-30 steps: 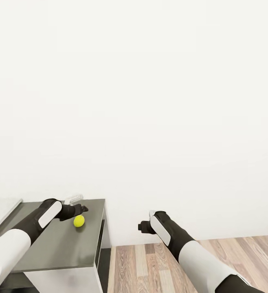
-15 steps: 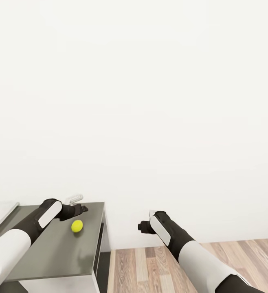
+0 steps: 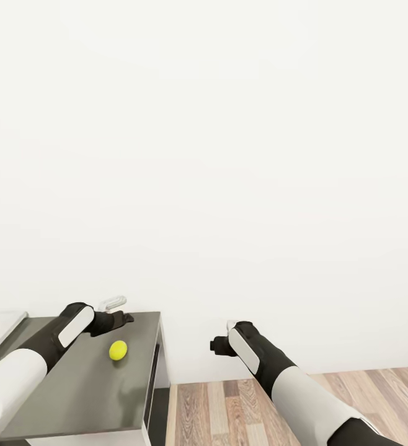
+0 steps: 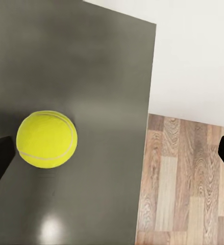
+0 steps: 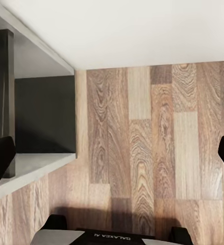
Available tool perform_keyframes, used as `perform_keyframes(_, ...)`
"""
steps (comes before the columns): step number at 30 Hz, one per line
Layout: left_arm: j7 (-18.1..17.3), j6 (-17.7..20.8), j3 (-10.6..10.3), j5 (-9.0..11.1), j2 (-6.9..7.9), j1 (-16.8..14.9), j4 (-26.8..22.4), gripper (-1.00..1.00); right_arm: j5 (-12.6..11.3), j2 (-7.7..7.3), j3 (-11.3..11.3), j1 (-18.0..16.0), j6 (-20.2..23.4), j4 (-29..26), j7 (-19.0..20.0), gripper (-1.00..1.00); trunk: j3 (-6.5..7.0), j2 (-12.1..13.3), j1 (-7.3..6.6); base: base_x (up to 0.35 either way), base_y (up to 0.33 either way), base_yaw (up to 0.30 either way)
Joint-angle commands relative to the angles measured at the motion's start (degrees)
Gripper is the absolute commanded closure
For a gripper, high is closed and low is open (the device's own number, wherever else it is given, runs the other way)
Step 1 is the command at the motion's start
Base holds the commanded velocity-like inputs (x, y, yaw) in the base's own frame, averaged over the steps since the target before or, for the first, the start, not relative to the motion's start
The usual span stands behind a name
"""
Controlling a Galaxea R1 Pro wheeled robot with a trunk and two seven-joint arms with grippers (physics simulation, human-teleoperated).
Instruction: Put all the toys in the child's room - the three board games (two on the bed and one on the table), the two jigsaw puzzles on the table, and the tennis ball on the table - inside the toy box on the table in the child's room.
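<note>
Now clear of the left claw (image 4: 112, 153), tennis ball (image 3: 118, 350) lies loose.

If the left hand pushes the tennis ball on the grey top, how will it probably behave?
The tennis ball is round and rests free on the smooth grey top, so it will probably roll. The top's edge is close; it might fall. The open left hand should close gently around it.

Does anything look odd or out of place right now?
Nothing is spilled or damaged. The tennis ball lies loose on the dark table, beside the open left pincer, not gripped. The right pincer hangs open over the floor.
</note>
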Motion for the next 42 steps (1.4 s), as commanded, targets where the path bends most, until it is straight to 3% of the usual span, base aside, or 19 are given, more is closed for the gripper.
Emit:
perform_keyframes(1,0.55,0.08,-0.39,0.61,0.08,-0.07,-0.11,-1.00,-0.60,-0.04,0.27,-0.07,0.09,-0.07,-0.56,-1.00,-0.14,-0.14,0.04,0.006,0.004,0.000)
perform_keyframes(9,1.83,0.07,-0.45,0.44,0.08,-0.08,0.26,-1.00,-0.60,-0.06,0.26,-0.07,0.09,-0.07,-0.55,-1.00,-0.14,-0.14,0.04,0.002,0.001,0.000)
perform_keyframes(19,6.35,-1.15,-0.21,0.43,-0.26,-0.10,0.38,-1.00,-0.60,-0.04,0.29,-0.07,0.09,-0.07,-0.57,-1.00,-0.14,-0.14,0.04,0.000,0.000,0.000)
perform_keyframes(27,6.85,-1.31,-0.19,0.44,-0.65,-0.09,0.38,-1.00,-0.60,-0.05,0.27,-0.07,-0.02,-0.07,-0.59,-1.00,-0.14,-0.14,0.04,0.000,0.000,0.000)
perform_keyframes(42,6.93,-2.87,-0.27,0.44,-1.44,-0.07,0.38,-1.00,-0.52,-0.28,0.74,-0.07,-2.25,-0.16,-0.61,-1.00,-2.83,-6.16,3.34,0.000,0.000,0.000)
